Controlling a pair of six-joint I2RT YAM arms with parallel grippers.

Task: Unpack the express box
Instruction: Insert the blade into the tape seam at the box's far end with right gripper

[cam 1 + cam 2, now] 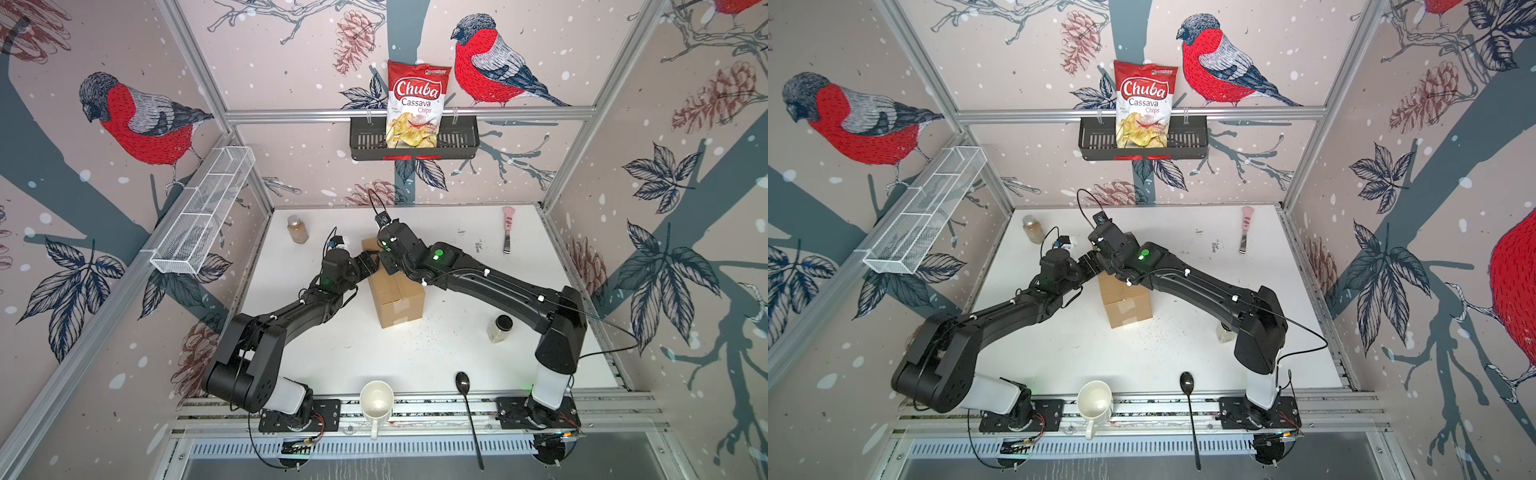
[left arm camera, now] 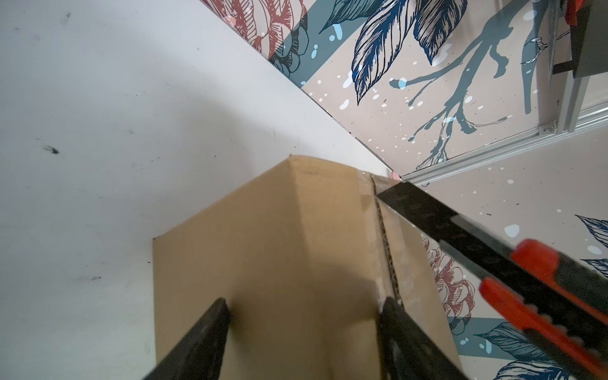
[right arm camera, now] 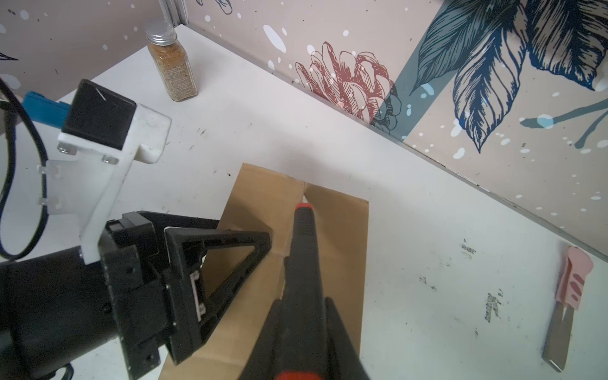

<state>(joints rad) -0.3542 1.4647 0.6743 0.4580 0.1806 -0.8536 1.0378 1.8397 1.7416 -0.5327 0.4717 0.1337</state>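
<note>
The express box [image 1: 397, 297] stands on the tabletop [image 1: 453, 357] directly beneath both end effectors: left end effector [image 2: 306, 306] spread astride its upper edge, apparently touching, right end effector [image 3: 302, 306] pinching a utility knife [image 3: 304, 237] at the top seam [image 2: 383, 230]; carton looks light, stiff yet dentable, so hold opposite side walls.

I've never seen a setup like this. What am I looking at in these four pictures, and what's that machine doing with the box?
Two black robot arms work at a white table. Two pictures look down from overhead; the other two come from cameras on the wrists. The right hand grips a black-and-red utility knife, its tip at the top seam of the express box. The left hand rests open against the box. Nearby: a mug, a spoon, a spice jar, a second jar and a pink-handled tool.
</note>
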